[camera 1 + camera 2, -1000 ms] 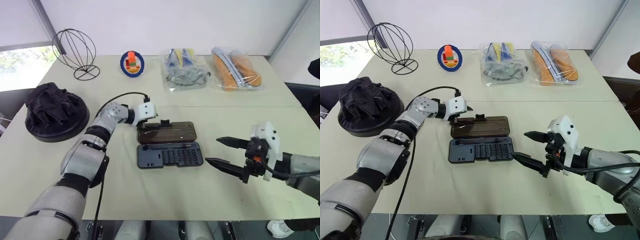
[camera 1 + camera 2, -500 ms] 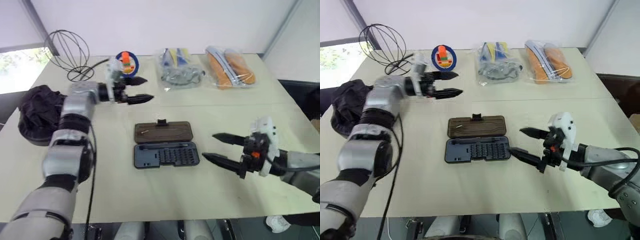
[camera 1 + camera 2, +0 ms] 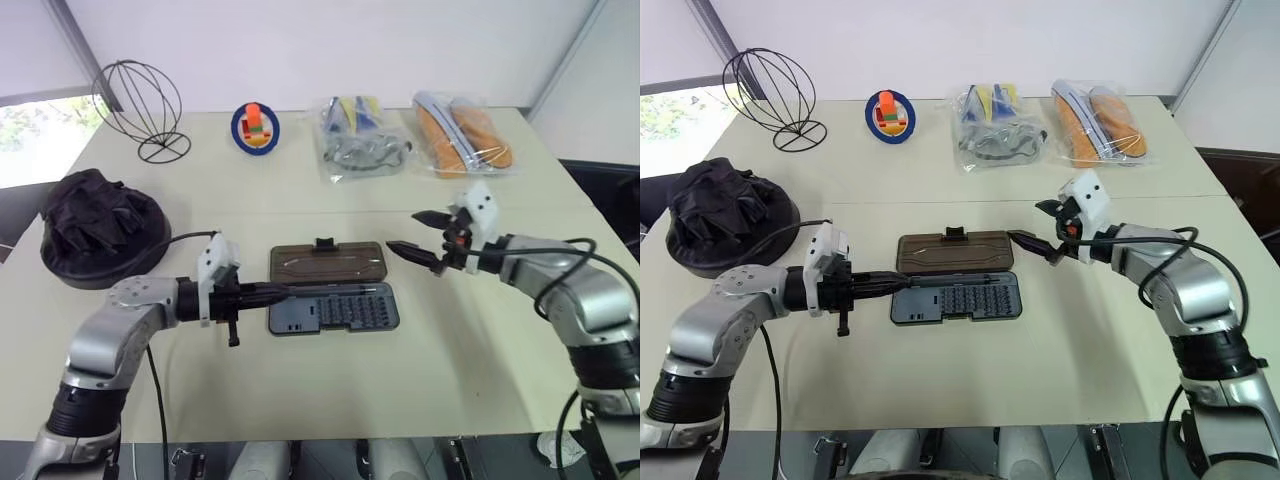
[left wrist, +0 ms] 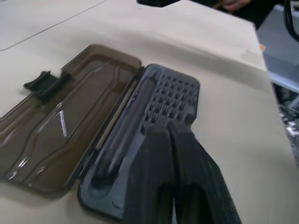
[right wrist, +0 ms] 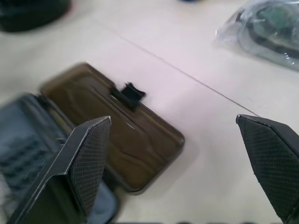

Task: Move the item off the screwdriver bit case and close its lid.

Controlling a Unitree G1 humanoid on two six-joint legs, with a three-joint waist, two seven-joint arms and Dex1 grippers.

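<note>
Matte cream table [image 3: 330, 370] — ribbed grey screwdriver bit case [image 3: 335, 309], glossy brown lid [image 3: 328, 264] flat.

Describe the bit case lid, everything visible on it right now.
The lid is a translucent smoky-brown rectangular plastic panel, glossy, with moulded ridges inside. It lies fully open and flat on the table, hinged along its long edge to the dark grey tray of the screwdriver bit case, on the tray's far side from the robot. A small black latch tab sticks out at the middle of its far edge. Nothing rests on it. The open right gripper hovers just off its right end.
</note>
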